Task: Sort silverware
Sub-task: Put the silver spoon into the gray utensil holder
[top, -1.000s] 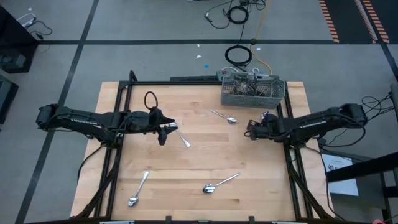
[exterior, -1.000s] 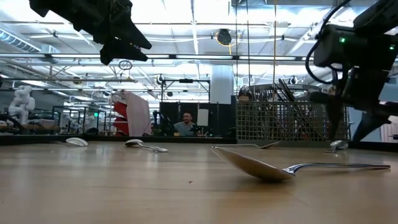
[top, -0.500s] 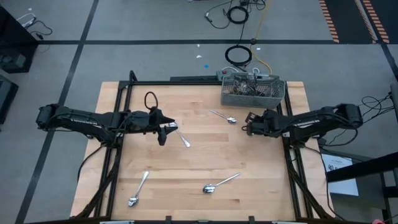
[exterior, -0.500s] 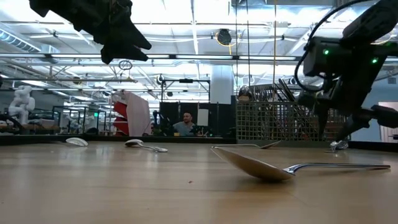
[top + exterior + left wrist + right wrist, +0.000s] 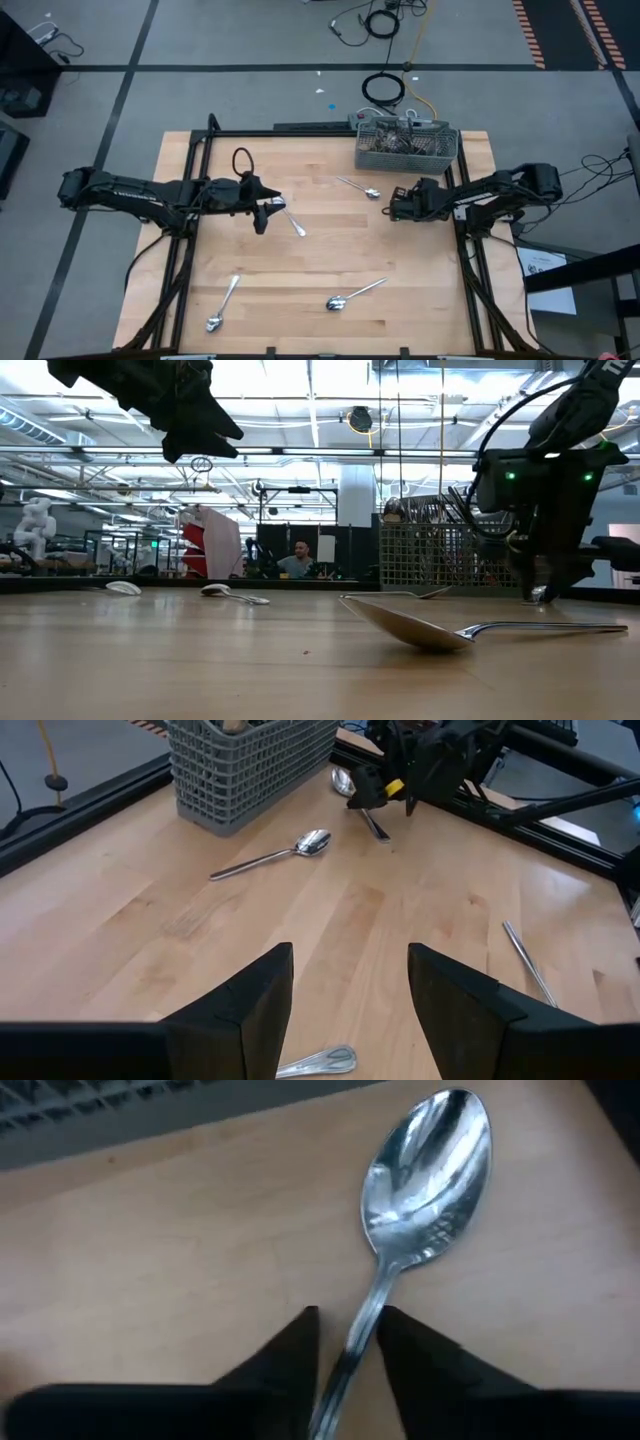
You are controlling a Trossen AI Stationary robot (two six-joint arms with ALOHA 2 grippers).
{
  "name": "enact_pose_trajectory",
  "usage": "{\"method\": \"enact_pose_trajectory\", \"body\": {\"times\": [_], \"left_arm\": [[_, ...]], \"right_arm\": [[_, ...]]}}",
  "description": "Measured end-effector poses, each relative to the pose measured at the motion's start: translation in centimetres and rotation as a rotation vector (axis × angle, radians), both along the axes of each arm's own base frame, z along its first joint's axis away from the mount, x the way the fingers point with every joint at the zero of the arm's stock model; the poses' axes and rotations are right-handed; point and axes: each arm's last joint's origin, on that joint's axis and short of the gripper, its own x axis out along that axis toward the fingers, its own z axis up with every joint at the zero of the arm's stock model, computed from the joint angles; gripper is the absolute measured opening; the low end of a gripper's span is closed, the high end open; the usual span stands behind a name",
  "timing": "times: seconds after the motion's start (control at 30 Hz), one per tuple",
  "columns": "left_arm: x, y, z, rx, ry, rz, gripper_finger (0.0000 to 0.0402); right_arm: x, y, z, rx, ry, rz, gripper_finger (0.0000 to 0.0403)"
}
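The right end effector [image 5: 345, 1350] is closing around the thin handle of a spoon [image 5: 425, 1170] near the table's [image 5: 300, 260] right edge beside the basket [image 5: 405, 147]; light, stiff, slippery metal, best held mid-handle, while the left end effector [image 5: 350, 985] hangs open.

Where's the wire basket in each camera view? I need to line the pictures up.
High view: the wire basket sits at the far edge of the table, right of centre.
Low view: far end, right of centre.
Left wrist view: just beyond the loose spoon, at.
Right wrist view: probably the grey strip past the nearer spoon.
Shared landmark: the right gripper, beside the basket.
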Motion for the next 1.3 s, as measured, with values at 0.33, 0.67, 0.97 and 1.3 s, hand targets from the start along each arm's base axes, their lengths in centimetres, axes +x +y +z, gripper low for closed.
{"method": "enact_pose_trajectory", "body": {"times": [0.33,0.67,0.97,1.3], "left_arm": [[0.0,0.0,0.0,-0.002,-0.002,0.000,0.0205],[0.0,0.0,0.0,-0.001,-0.001,0.002,0.0205],[0.0,0.1,0.0,0.011,-0.002,0.025,0.0205],[0.0,0.1,0.0,0.013,-0.004,0.029,0.0205]], "right_arm": [[0.1,0.3,1.3,0.075,-0.042,0.055,0.0014],[2.8,0.5,7.1,-0.018,-0.214,0.261,0.0004],[6.4,0.7,12.9,-0.220,-0.265,0.614,0.0004],[8.9,-0.6,18.6,-0.587,-0.210,0.872,0.0004]]}}
